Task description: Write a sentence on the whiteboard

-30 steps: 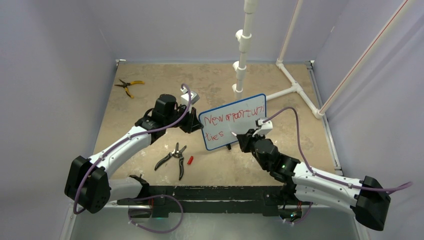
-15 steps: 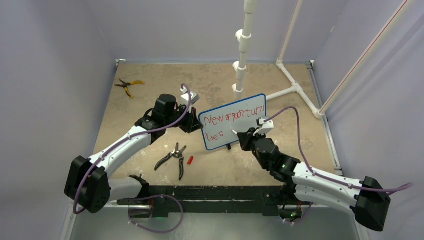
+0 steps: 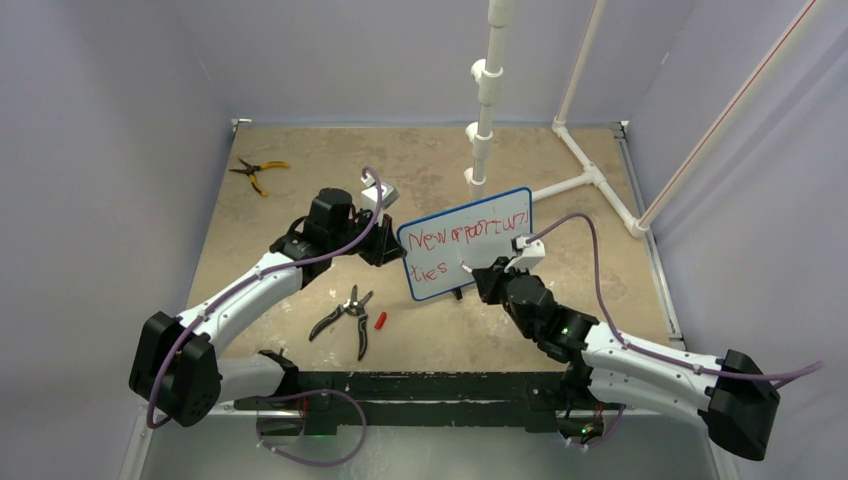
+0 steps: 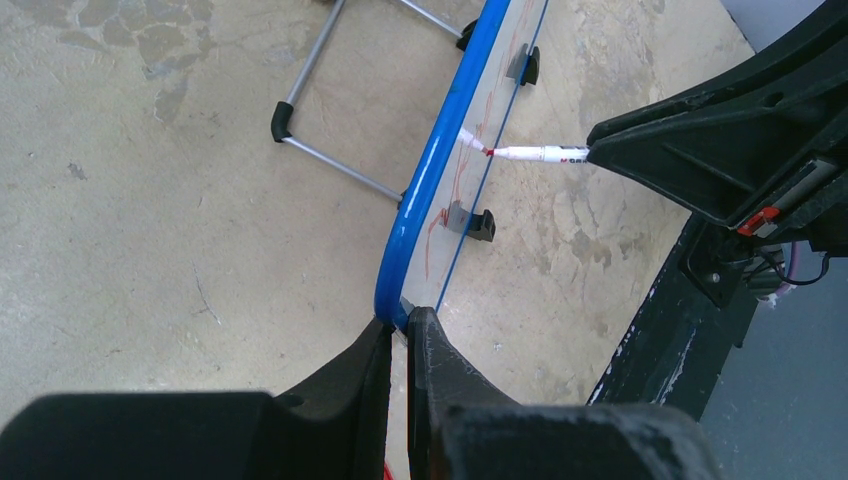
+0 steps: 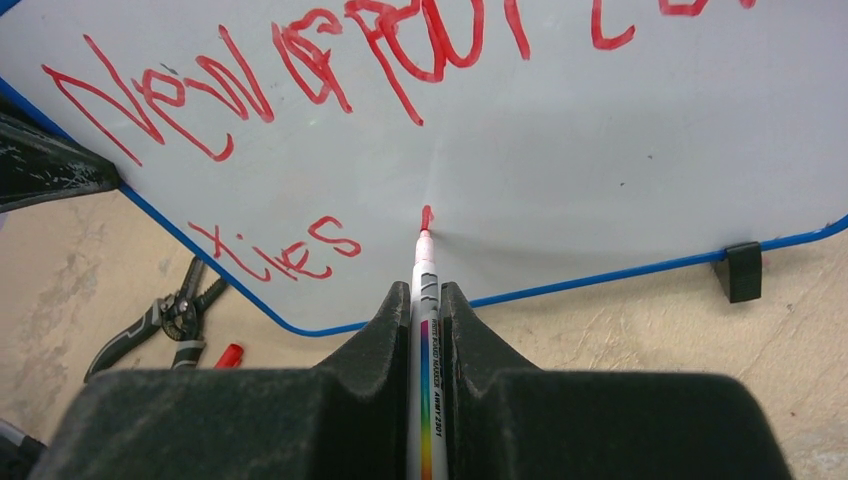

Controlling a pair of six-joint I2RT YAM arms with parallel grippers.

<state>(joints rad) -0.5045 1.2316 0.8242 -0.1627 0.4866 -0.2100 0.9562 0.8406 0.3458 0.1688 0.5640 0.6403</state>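
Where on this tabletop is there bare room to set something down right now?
Bare: the far strip between the yellow-handled pliers and the white plastic pipe stand; also the right side between the blue-framed whiteboard and the table edge. Crowded: around the board itself, with black-handled cutters and a small red cap just near-left of it.

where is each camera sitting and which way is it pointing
Top external: high above and behind the bases, looking down on the table; both arms show, left gripper and right gripper at the whiteboard.
Left wrist: on the left arm, looking along the board's blue edge; its own fingers clamp the frame.
Right wrist: on the right arm, facing the board's front and the sentence; its own fingers pinch the marker.
Shared: both wrist views show the marker tip at the board.
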